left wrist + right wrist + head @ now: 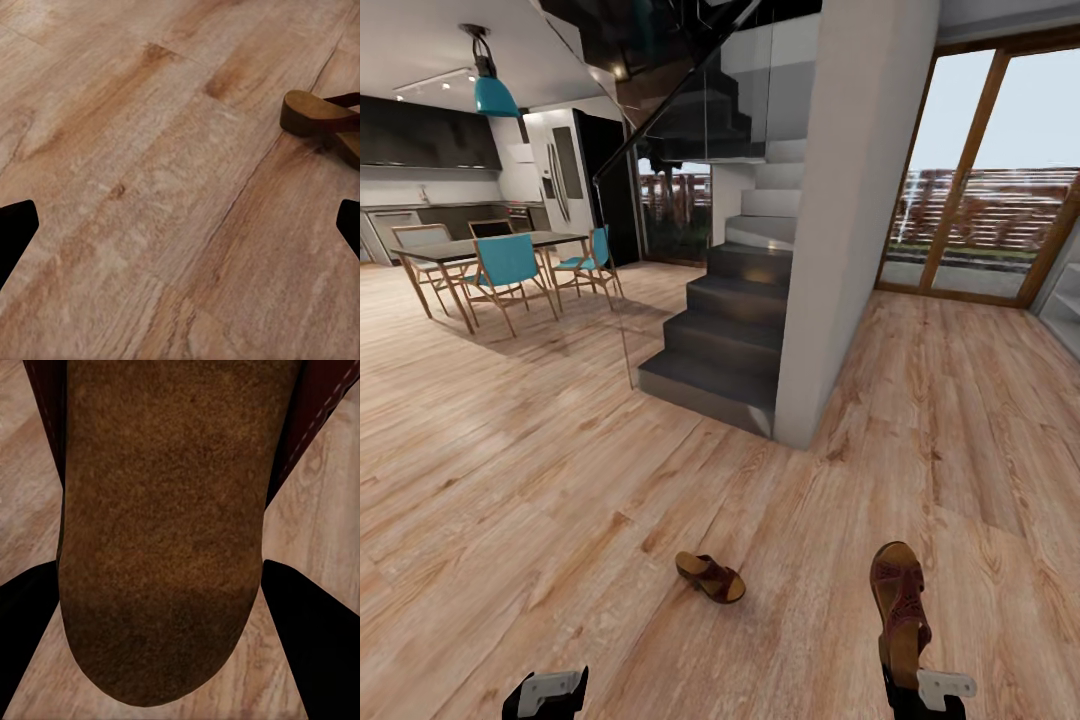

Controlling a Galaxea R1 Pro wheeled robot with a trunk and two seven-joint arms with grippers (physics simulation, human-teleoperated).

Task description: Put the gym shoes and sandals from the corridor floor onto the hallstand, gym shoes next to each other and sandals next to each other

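One dark brown sandal (pixel 710 577) lies on the wood-plank corridor floor (pixel 560 480) just ahead of me, slightly left of centre. The other sandal (pixel 898 598) is off the floor, toe pointing away, with my right gripper (pixel 908 668) shut on its heel end. In the right wrist view its tan footbed (pixel 161 525) sits between the black fingers (pixel 319 652). My left gripper (pixel 546 694) hangs open low at the left, and its wrist view catches the lying sandal (pixel 321 118) beyond the fingertips (pixel 16 232). The gym shoes are out of view. A light-grey sliver of the hallstand (pixel 1066 305) shows at the far right edge.
A grey staircase (pixel 725 330) and a white pillar (pixel 850 230) rise ahead at centre. A dining table with teal chairs (pixel 505 262) stands at the back left. Glass doors (pixel 985 170) fill the back right, with open floor running toward them.
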